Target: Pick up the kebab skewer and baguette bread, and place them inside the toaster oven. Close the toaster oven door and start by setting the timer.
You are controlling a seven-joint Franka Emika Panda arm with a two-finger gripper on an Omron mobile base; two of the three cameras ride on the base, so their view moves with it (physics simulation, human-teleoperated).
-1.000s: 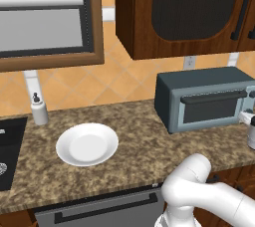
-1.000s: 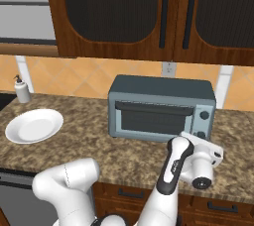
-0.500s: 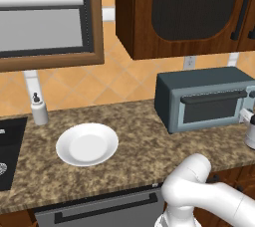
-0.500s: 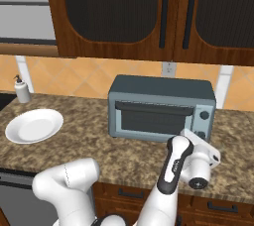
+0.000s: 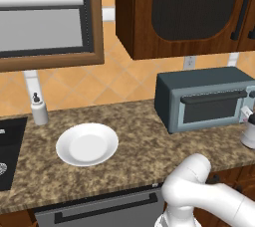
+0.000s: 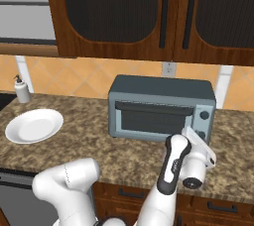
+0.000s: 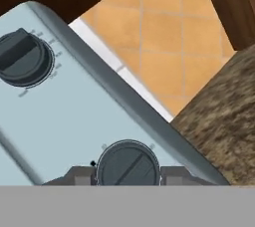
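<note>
The toaster oven stands on the counter under the wall cabinets. Its door is closed, the black bar handle along its top. My gripper is at the oven's right control panel, with the fingertips on either side of the lower knob, shut on it. A second knob sits further up the panel. The kebab skewer and the baguette bread are out of view. The white plate has nothing on it.
A soap dispenser stands by the wall left of the plate. A dark sink lies at the far left. A wooden knife block stands on the counter to the oven's right.
</note>
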